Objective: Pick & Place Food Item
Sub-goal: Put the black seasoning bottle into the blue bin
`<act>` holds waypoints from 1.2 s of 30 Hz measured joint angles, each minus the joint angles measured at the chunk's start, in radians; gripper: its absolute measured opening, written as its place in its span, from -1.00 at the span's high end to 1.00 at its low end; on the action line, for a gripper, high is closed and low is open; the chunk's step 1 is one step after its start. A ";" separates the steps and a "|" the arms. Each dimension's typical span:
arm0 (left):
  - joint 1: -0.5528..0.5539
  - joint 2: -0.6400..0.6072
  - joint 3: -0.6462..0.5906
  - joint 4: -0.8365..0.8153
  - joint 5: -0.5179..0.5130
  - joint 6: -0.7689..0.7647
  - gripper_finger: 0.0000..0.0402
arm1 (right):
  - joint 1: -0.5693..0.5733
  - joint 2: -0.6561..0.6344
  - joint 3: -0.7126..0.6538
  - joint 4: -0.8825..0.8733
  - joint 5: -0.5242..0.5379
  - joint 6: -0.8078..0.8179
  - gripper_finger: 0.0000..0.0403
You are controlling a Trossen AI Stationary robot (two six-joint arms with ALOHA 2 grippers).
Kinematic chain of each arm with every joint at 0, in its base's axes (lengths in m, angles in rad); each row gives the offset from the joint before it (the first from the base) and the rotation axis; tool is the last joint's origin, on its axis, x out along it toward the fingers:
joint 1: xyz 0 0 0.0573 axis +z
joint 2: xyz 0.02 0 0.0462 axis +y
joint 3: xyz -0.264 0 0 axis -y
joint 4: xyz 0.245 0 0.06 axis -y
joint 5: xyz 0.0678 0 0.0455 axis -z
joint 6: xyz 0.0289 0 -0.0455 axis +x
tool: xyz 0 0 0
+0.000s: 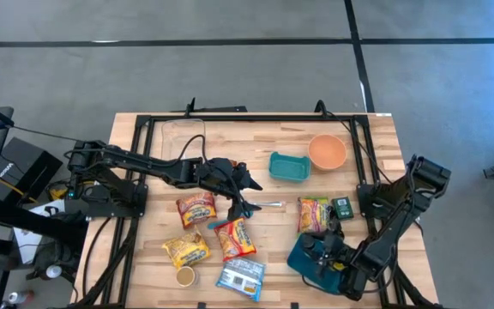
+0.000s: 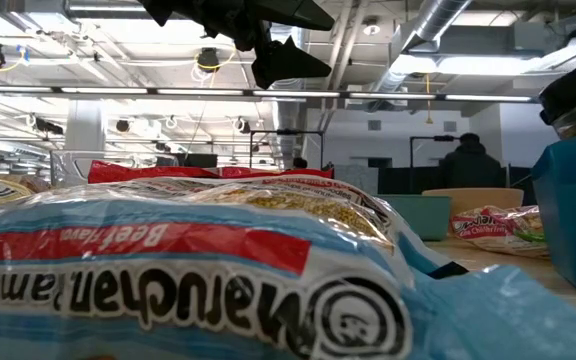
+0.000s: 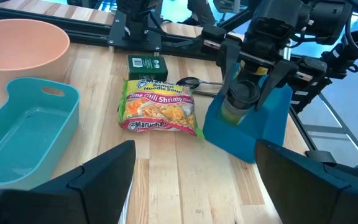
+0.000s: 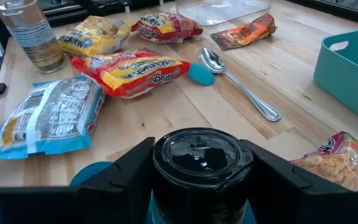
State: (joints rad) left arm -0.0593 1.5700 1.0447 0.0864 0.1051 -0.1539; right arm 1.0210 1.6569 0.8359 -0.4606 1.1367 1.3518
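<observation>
My right gripper [image 1: 328, 251] is near the table's right front, shut on a small jar with a black lid [image 4: 201, 155]. The jar holds yellowish contents [image 3: 234, 109] and stands at a blue container [image 3: 253, 134]. My left gripper [image 1: 245, 190] hangs open above the middle of the table, with nothing between its fingers [image 3: 194, 180]. A lime chili shrimp ramen packet [image 3: 158, 111] lies flat on the wood beside the blue container. Several more ramen packets [image 4: 132, 70] lie toward the table's left front. My right gripper holds the jar's upper part just under the lid [image 3: 244, 93], pinched between its two fingers, one on each side [image 4: 135, 168]. The fingers slant down onto it from the table's right. The jar stays upright; the blue container hides its bottom.
A pink bowl [image 1: 327, 151] and a teal tray [image 1: 288, 166] sit at the far middle. A small green box [image 3: 146, 63], a spoon [image 4: 238, 87] and a second jar [image 4: 33, 37] lie among the packets. The dark arm frame [image 1: 247, 114] runs along the far edge.
</observation>
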 joint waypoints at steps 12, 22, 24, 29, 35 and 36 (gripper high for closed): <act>0.000 0.000 0.000 0.000 0.000 0.000 -0.61 | 0.009 0.000 -0.035 0.048 0.026 0.011 0.02; 0.000 0.000 0.000 0.000 0.000 0.000 -0.61 | 0.020 0.000 -0.066 0.080 0.061 -0.013 0.02; 0.000 0.000 0.000 0.000 0.000 0.000 -0.61 | 0.020 0.000 -0.066 0.080 0.056 -0.022 0.02; 0.000 0.000 0.000 0.000 0.000 0.000 -0.61 | 0.020 0.000 -0.066 0.078 0.050 -0.052 0.02; 0.000 0.000 0.000 0.000 0.000 0.000 -0.61 | 0.022 -0.018 -0.065 0.075 0.039 -0.081 0.02; 0.000 0.000 0.000 0.000 0.000 -0.001 -0.61 | 0.024 -0.027 -0.065 0.078 0.040 -0.095 0.02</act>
State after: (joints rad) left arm -0.0593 1.5700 1.0447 0.0864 0.1051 -0.1547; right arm 1.0448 1.6297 0.7706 -0.3829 1.1772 1.2568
